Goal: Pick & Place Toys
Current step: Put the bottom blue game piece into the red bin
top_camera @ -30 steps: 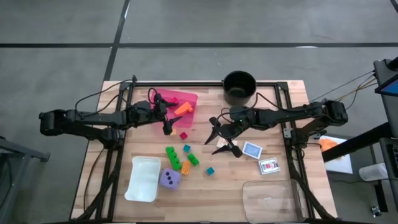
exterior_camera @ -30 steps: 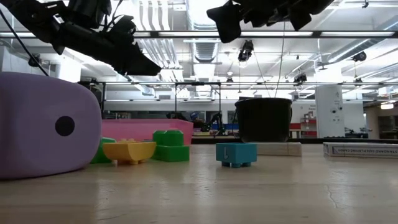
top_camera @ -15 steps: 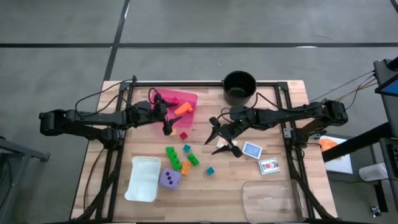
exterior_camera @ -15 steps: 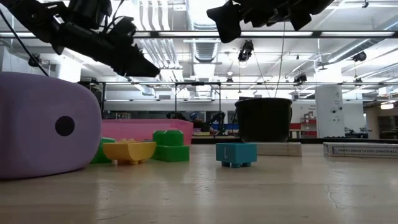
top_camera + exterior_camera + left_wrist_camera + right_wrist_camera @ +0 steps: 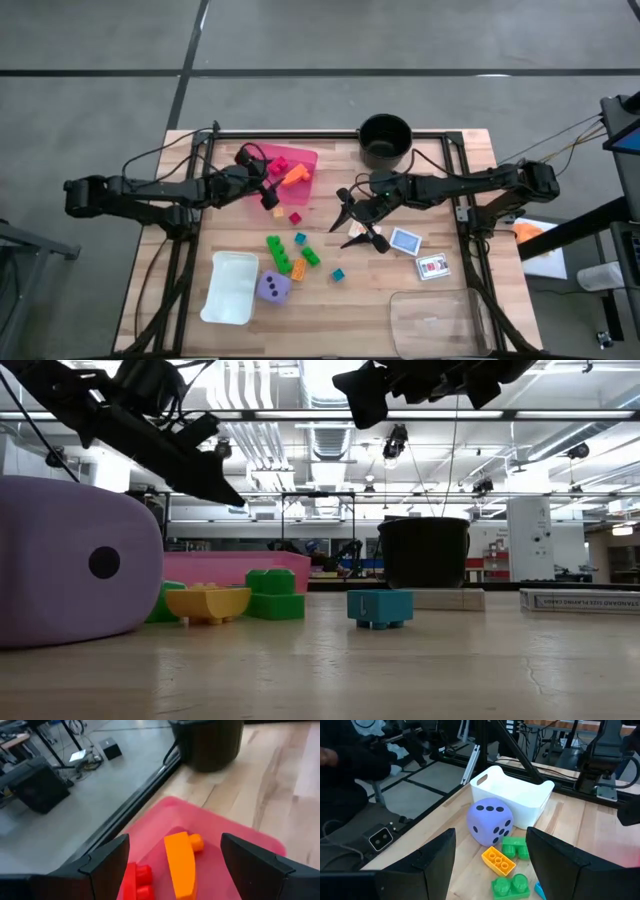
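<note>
High view looks straight down; low view sits level; both share purple die [image 5: 273, 288].

- The purple die [image 5: 70, 560], at nine o'clock in the low view, is cut by the frame's left edge; one dot shows.
- A red brick [image 5: 137, 882] runs off the bottom edge of the left wrist view at six o'clock.
- The black pot [image 5: 207, 742] is cropped at twelve o'clock there, its rim unseen.
- The teal brick [image 5: 540, 891] barely enters the right wrist view at five o'clock.
- The card faces [image 5: 432, 266] are too small to read from above.
- A person [image 5: 350, 755] at ten o'clock in the right wrist view is blurred.
</note>
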